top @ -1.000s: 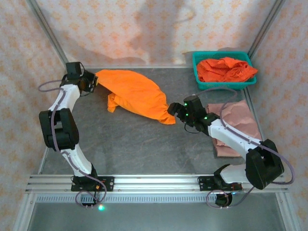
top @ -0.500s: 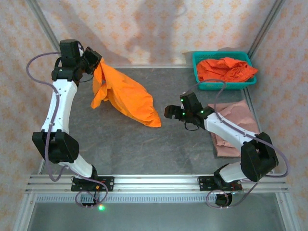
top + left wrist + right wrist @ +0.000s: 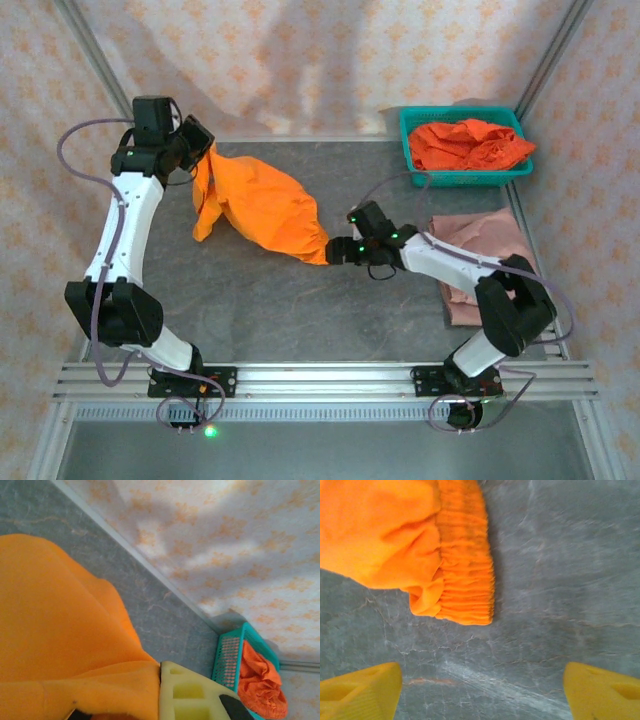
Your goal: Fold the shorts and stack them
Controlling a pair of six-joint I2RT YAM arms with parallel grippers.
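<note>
Shorts [image 3: 265,205] hang pinched in left fingers [image 3: 190,695]; spread right fingers [image 3: 362,690] should clamp the waistband end [image 3: 467,570] squarely before pulling taut.

The left arm [image 3: 120,230] rises along the worktop's left edge towards the far left corner. The left end effector [image 3: 198,143] is lifted off the surface and clamped on a fold of the orange shorts [image 3: 265,205]. The right arm [image 3: 450,262] lies low, reaching from the right edge to the middle. The right end effector [image 3: 335,250] sits close to the surface, fingers [image 3: 362,690] spread wide.
</note>
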